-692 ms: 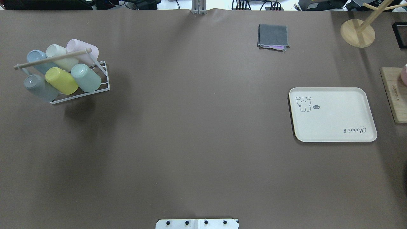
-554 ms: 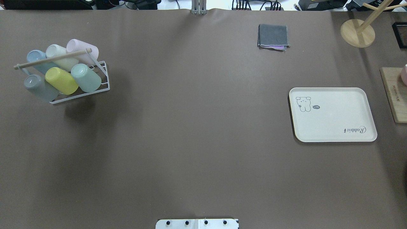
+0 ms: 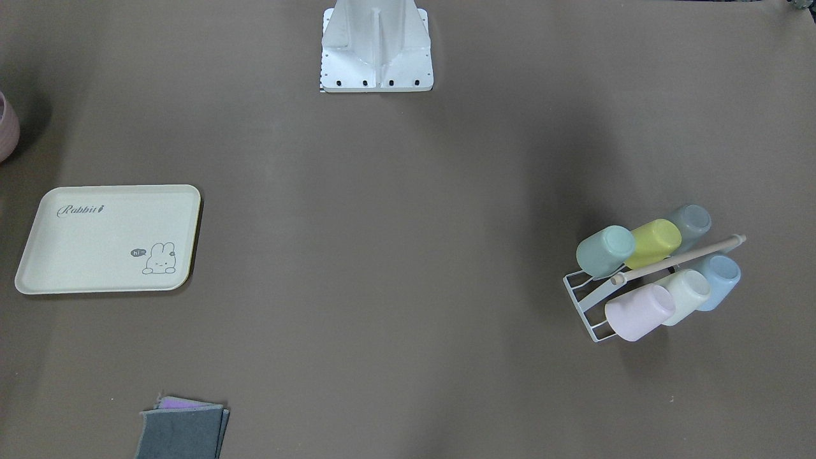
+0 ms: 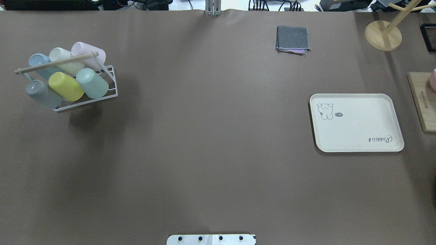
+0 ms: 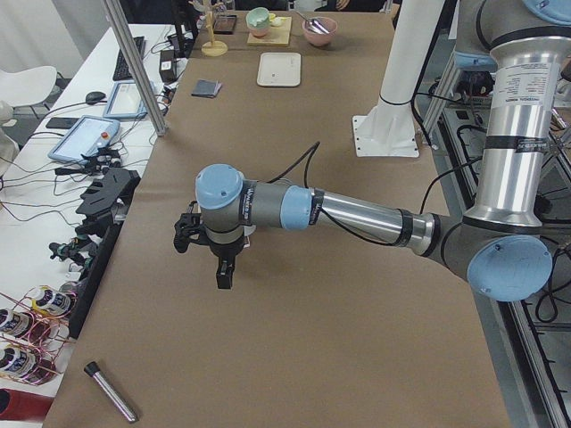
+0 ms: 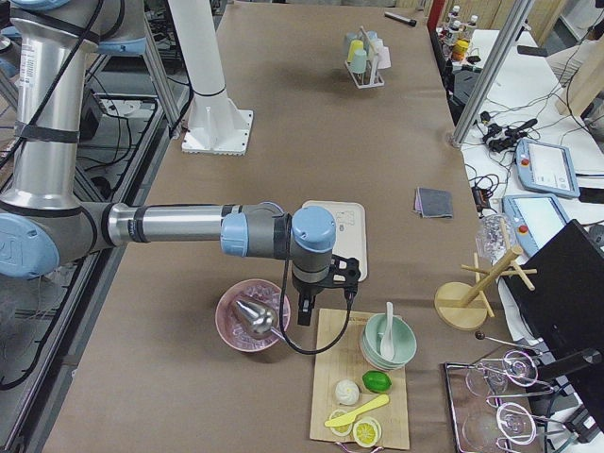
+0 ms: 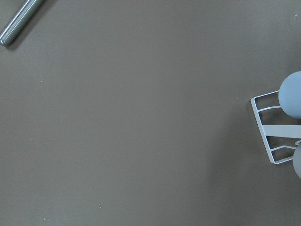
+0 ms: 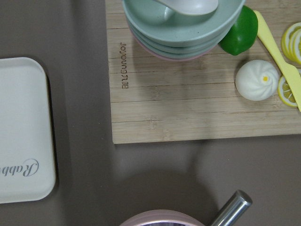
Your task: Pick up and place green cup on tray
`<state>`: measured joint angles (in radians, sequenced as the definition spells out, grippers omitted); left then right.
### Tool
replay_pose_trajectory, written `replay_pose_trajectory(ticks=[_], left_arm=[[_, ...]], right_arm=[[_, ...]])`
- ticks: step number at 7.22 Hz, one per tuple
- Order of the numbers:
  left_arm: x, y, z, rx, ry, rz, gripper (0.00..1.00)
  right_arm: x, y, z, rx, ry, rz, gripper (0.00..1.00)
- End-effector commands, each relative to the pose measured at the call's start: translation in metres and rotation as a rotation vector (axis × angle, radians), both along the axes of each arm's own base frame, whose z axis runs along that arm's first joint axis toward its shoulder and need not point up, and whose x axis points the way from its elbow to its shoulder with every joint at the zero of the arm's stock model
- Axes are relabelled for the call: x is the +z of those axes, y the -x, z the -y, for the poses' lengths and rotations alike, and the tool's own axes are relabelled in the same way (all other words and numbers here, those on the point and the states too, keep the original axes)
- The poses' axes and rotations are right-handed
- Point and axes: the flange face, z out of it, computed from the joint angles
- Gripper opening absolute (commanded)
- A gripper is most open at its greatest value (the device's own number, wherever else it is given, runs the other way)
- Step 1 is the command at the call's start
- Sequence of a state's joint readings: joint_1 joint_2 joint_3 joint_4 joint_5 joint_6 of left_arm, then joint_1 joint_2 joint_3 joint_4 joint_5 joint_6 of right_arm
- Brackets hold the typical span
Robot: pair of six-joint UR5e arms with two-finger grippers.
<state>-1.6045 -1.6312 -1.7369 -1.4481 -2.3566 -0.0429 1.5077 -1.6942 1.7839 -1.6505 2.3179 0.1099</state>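
Observation:
The green cup lies tilted, bottom up, in a white wire rack with a wooden handle at the far left; it also shows in the front-facing view. The cream Rabbit tray lies empty on the right, and shows in the right wrist view. My left gripper hangs over the bare table at the left end, short of the rack. My right gripper hangs just past the tray, between a pink bowl and a wooden board. I cannot tell whether either is open or shut.
Yellow-green, grey, blue, cream and pink cups share the rack. A folded grey cloth and a wooden mug tree stand at the back right. The board bears bowls and toy food. A metal cylinder lies at the left end.

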Motion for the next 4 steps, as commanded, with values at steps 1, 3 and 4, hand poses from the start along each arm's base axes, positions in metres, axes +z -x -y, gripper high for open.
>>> replay_pose_trajectory(ticks=[1, 3, 4], left_arm=[[-0.006, -0.002, 0.0, -0.005, -0.006, -0.012, 0.98], [-0.049, -0.013, 0.014, 0.014, -0.075, -0.037, 0.98], [-0.067, -0.026, 0.021, 0.039, -0.105, -0.04, 0.98]], right_arm=[[-0.027, 0.064, 0.052, -0.064, -0.014, -0.002, 0.99], [-0.036, 0.102, 0.077, -0.117, -0.028, -0.003, 0.99], [-0.025, 0.111, 0.085, -0.121, -0.06, 0.002, 1.0]])
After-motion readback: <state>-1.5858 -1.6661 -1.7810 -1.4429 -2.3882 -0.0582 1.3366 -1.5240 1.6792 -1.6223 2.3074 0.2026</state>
